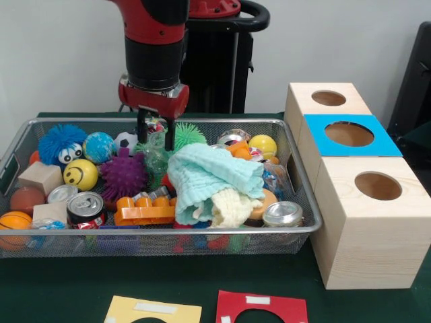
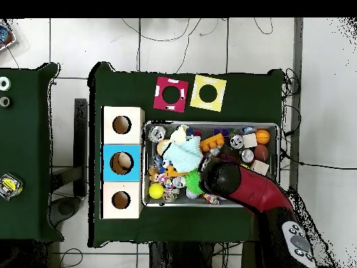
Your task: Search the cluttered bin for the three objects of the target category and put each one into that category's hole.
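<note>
gripper [image 1: 156, 134]: black fingers spread, pointing down into far side of bin, a clear plastic bottle [image 1: 155, 157] between and just below tips; not clamped on anything that can be made out
arm [image 2: 244, 187]: red and black, comes in from robot side, covers part of bin in overhead view
bin [image 1: 202, 123]: silver wire-mesh basket on green surface [image 1: 74, 286], just beside wooden boxes, packed full
cloth [image 1: 217, 175]: mint green towel heaped mid-bin, cream knit piece [image 1: 231, 207] under its front edge
balls: blue fuzzy ball with eyes [image 1: 61, 142], yellow smiley ball [image 1: 80, 173], purple spiky ball [image 1: 123, 175], globe ball [image 1: 100, 146], small basketball [image 1: 15, 222], yellow ball [image 1: 262, 145] at far corner near boxes
cans: soda can [image 1: 86, 208] upright near front rim; silver-lidded jar [image 1: 283, 215] at front corner by boxes
blocks: orange toy brick piece [image 1: 145, 210] front centre; plain wood cube [image 1: 40, 177] at far end from boxes
wooden boxes [image 1: 367, 222]: three in a row, each with round hole on top; middle box has blue top [image 1: 349, 134]
cards: yellow card [image 2: 208, 92] and red card [image 2: 171, 94] with holes, flat on surface, apart from bin
</note>
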### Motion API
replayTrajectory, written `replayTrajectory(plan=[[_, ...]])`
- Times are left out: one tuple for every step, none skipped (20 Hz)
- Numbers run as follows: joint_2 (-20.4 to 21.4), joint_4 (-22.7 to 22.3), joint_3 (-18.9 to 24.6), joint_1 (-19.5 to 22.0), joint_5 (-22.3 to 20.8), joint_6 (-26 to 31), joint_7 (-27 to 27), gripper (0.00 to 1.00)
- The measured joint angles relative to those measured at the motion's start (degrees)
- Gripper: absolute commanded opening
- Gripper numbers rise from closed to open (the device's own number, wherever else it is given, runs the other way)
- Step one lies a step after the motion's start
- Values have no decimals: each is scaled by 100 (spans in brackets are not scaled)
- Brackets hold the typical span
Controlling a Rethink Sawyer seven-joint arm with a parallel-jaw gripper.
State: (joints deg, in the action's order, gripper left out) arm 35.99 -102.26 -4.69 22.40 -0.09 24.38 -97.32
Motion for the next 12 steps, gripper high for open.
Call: replayTrajectory(plan=[[4,3,-13,-1,0,27,0,0],[11,9,-29,-2,0,67,0,0],[27,22,-49,-11,0,144,0,0],[42,36,-69,-21,0,220,0,0],[82,54,-103,-46,-1,350,0,0],[121,73,-138,-72,-2,480,0,0],[160,92,-172,-98,-2,610,0,0],[199,105,-200,-123,-4,733,0,0],[273,124,-250,-171,-5,945,0,0],[329,133,-289,-209,-7,1094,0,0],[365,138,-313,-233,-10,1189,0,0],[428,146,-350,-275,-11,1334,0,0]])
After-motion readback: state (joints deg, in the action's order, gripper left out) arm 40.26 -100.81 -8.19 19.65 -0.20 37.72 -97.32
